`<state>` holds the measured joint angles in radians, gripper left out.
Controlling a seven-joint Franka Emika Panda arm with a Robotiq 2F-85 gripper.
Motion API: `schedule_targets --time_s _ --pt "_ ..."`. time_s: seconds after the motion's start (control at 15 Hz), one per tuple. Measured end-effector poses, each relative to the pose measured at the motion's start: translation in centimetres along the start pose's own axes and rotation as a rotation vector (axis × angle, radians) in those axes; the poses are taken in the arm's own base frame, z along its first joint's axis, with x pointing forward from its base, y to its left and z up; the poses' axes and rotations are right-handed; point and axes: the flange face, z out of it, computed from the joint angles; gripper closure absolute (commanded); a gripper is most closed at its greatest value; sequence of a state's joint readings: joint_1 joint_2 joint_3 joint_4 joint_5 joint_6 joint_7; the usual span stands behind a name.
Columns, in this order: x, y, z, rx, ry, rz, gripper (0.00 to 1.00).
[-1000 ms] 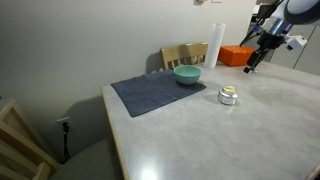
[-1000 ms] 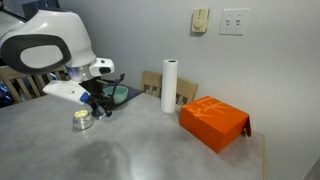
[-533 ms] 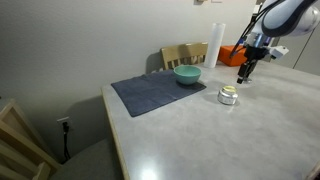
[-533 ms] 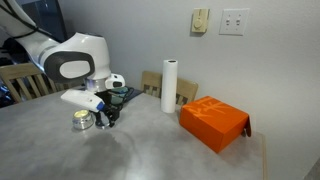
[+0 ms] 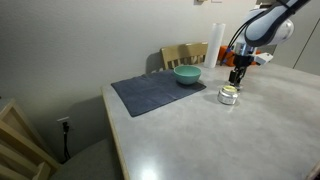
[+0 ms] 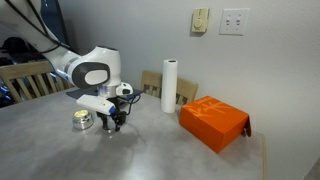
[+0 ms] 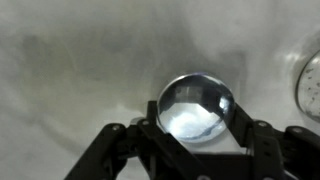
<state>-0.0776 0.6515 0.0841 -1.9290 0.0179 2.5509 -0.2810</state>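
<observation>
- A round, shiny disc (image 7: 196,106) is sitting pinched between the two fingers of the gripper (image 7: 197,120), which is gripping it by opposite edges. In the exterior views the gripper (image 6: 113,122) is holding it low over the table (image 6: 150,150), just beside the jar (image 6: 82,120).
- The fingers appear to be catching only the disc's rim. A smooth, curved edge like that is likely to be the weak point, and any jolt or tilt of the wrist could be squeezing it out of the grip and sending it rolling across the table.
- Whether the disc is touching the tabletop or hanging just clear of it cannot be told. If the arm is pressing lower than it looks, the disc could be scraping the surface or twisting in the fingers.
- The jar (image 5: 228,96) is standing close by, showing at the edge of the wrist view (image 7: 310,75). A sideways swing of the gripper (image 5: 238,78) risks clipping it and tipping or shoving it.
- Farther out, the bowl (image 5: 187,74) is resting on the mat (image 5: 150,92), well apart from the gripper and in less danger, though a loose disc could be rolling that way.
- The paper roll (image 6: 170,86) is standing upright near the wall and the orange box (image 6: 212,122) is lying to the side. A wide sweep of the arm could be toppling the roll, the taller and lighter-looking of the two.
</observation>
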Motion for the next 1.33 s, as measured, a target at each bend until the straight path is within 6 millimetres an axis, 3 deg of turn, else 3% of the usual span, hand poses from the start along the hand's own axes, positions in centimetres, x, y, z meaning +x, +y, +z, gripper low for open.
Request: schedule_targets --time_s 0.4,1.0,1.33 --pt "1.8 0.2 0.0 -0.012 0.049 -0.005 0.56" --pt "2.4 0.5 0.2 -0.077 0.058 0.009 0.56" --pt "3.2 -0.9 -0.1 -0.195 0.047 0.016 0.56"
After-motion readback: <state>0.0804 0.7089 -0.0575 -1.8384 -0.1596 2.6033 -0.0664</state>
